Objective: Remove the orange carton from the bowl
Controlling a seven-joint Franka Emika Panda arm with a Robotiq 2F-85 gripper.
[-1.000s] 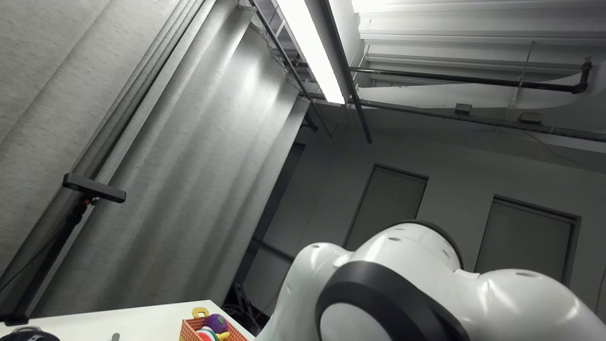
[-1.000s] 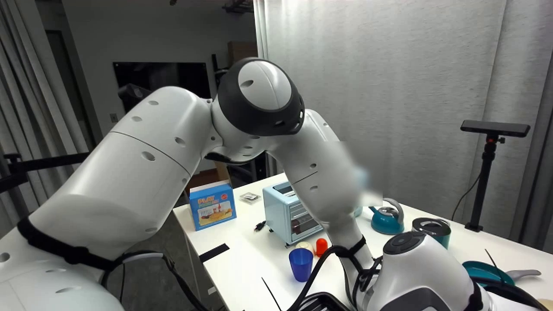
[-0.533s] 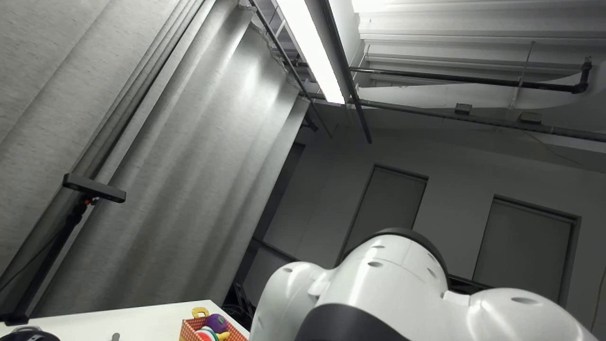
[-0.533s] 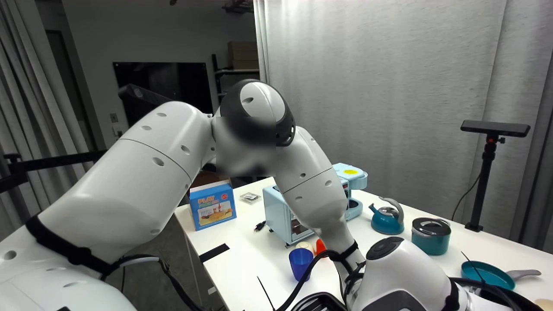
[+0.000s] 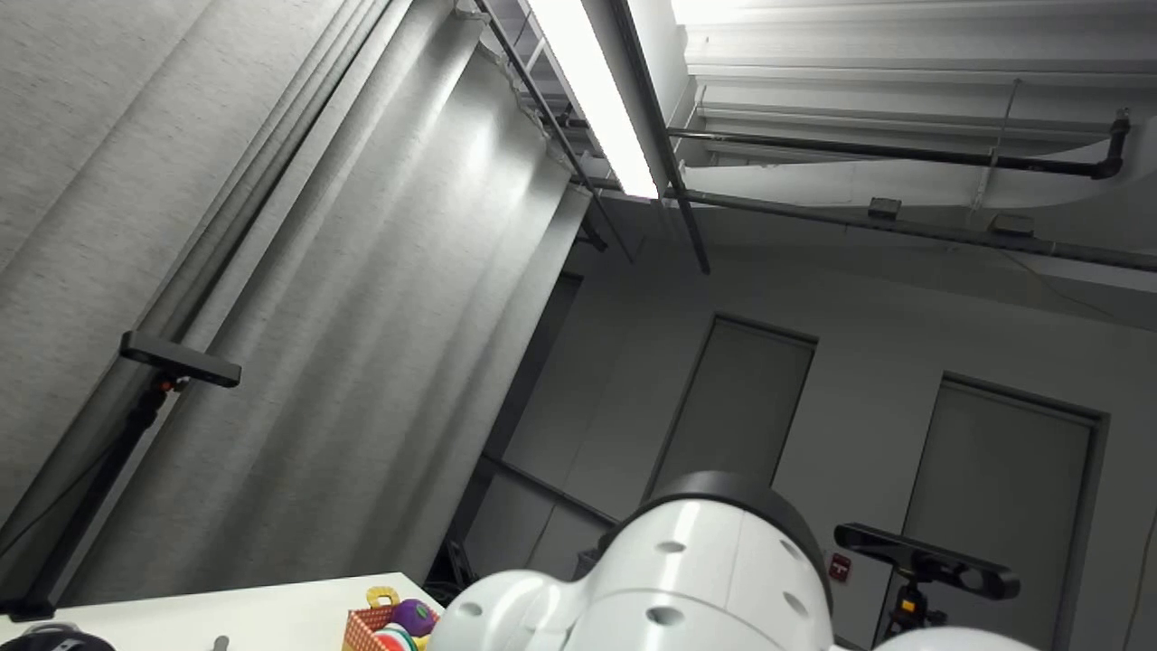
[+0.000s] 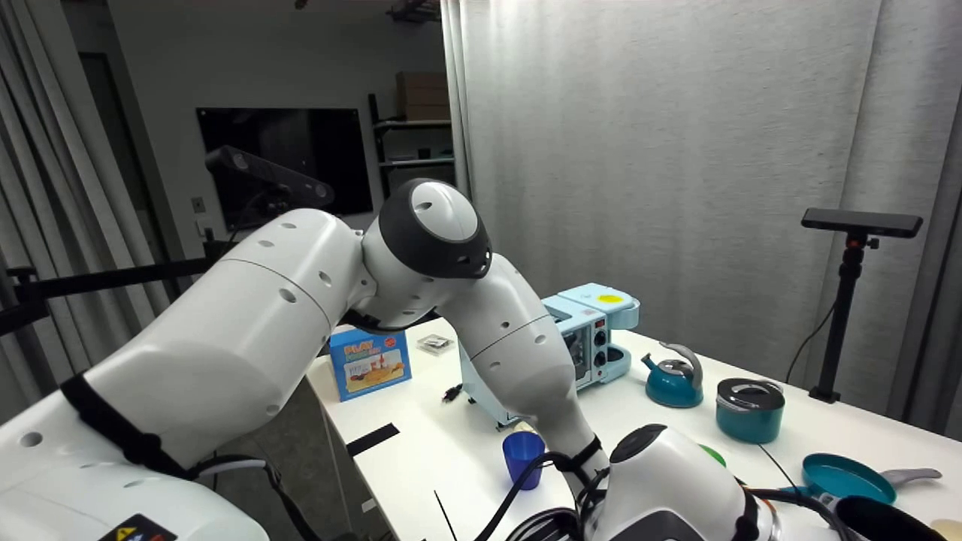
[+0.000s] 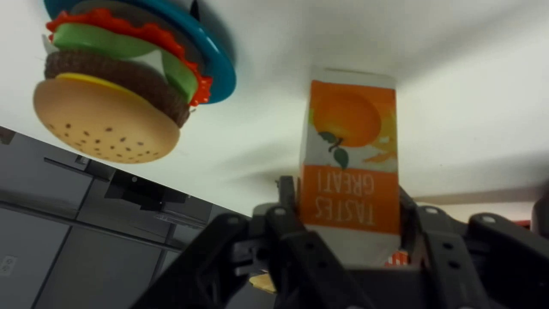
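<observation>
The orange carton point(image 7: 352, 128) is in the wrist view, white with an orange fruit picture and upside-down lettering. My gripper point(image 7: 346, 195) is partly open around it, one finger against each side, with the carton's far end pointing away from the palm. The white table shows behind the carton. The gripper and carton do not show in either exterior view. A dark round vessel point(image 6: 883, 521) shows at the lower right of an exterior view, partly cut off; I cannot tell whether it is the bowl. No other bowl is clearly visible.
A toy burger point(image 7: 116, 98) sits on a teal dish point(image 7: 221, 83). A blue cup point(image 6: 523, 460), kettle point(image 6: 674, 383), lidded pot point(image 6: 750, 421), teal pan point(image 6: 845, 479), light-blue appliance point(image 6: 590, 319) and blue box point(image 6: 370, 362) stand on the table. A checked basket point(image 5: 359, 631) holds toys.
The arm has moved lower in both exterior views and leftward. More of the light-blue appliance is uncovered. The dark round vessel and a green thing have come into sight beside the arm.
</observation>
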